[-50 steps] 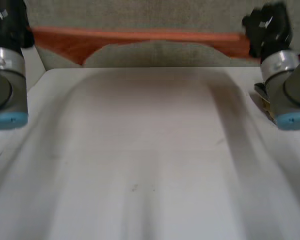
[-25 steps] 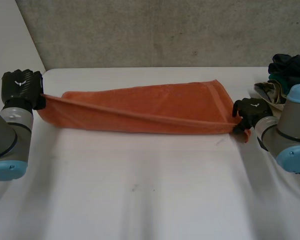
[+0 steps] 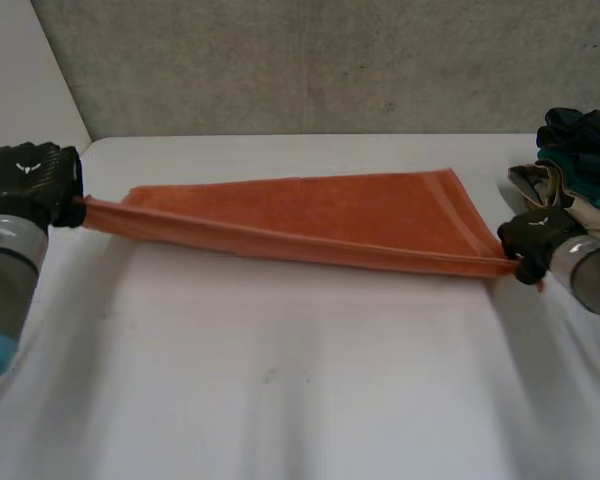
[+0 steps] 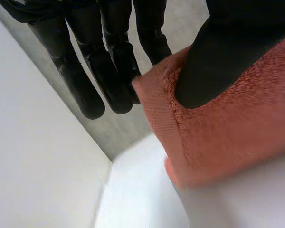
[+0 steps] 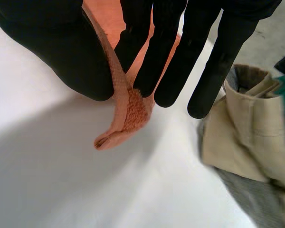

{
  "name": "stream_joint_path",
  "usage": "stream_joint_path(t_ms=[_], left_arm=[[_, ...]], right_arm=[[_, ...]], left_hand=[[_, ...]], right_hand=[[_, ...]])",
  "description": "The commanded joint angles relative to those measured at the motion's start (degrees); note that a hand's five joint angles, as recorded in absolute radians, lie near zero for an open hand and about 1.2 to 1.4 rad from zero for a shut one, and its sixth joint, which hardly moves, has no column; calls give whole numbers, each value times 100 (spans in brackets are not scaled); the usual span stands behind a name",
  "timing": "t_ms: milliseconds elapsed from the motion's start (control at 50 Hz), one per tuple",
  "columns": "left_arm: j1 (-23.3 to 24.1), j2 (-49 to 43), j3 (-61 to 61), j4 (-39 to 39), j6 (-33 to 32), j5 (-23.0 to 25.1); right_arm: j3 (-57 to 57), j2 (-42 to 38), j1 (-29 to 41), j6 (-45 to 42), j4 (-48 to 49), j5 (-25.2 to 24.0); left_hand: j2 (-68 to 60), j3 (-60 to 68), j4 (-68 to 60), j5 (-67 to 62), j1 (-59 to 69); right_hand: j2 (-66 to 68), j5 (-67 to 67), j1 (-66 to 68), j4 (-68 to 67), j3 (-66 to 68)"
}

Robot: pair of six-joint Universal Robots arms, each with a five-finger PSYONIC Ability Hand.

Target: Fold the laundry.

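Now I'm stretching the towel (image 3: 320, 215) taut, left robot hand (image 3: 30, 185) clamping its nine o'clock end, right robot hand (image 3: 540, 240) the three o'clock end, needing level lowering next.

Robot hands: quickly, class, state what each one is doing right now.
Left hand: shut, pinching one corner of the orange terry towel.
Right hand: shut, pinching the towel's opposite end.

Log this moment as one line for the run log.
left hand: pinches orange towel end | right hand: pinches opposite end | towel: stretched taut between hands over table | clothes pile: beside right hand
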State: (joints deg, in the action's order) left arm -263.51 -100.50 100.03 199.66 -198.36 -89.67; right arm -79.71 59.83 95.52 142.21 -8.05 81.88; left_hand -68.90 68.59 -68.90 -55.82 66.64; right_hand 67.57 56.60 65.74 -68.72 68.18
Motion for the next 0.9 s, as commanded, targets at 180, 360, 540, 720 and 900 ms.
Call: stream_joint_path(t_ms=[180,360,540,720,900], left_arm=[[-174,1199,1080,-3241,-3763,433],[248,-153,-263,-1931,-2217,433],[529,-2043,-2056,-1342,-1847,-49],[775,-3292,-3490,-815,-1820,-490],[1083,-3503,-3552,-129,-1820,-525]], right_arm=[[-1855,1972,-561,-3331,-1912,12],[-899,743,-114,-2102,-191,223],[306,-532,432,-1854,944,759],[1238,-1420,529,-1924,2078,830],[1696,-1983,669,-1881,2712,979]], left_hand=[[-1110,1141,-1110,-1418,1336],[-1110,1141,-1110,-1418,1336],[-1110,1141,-1110,-1418,1336],[-1110,1141,-1110,-1418,1336],[5890,-5859,5890,5582,-5664]], right_hand=[[1243,1340,1426,-1128,1182],[1243,1340,1426,-1128,1182],[1243,1340,1426,-1128,1182],[1243,1340,1426,-1128,1182],[-5757,-5660,-5574,5872,-5818]])
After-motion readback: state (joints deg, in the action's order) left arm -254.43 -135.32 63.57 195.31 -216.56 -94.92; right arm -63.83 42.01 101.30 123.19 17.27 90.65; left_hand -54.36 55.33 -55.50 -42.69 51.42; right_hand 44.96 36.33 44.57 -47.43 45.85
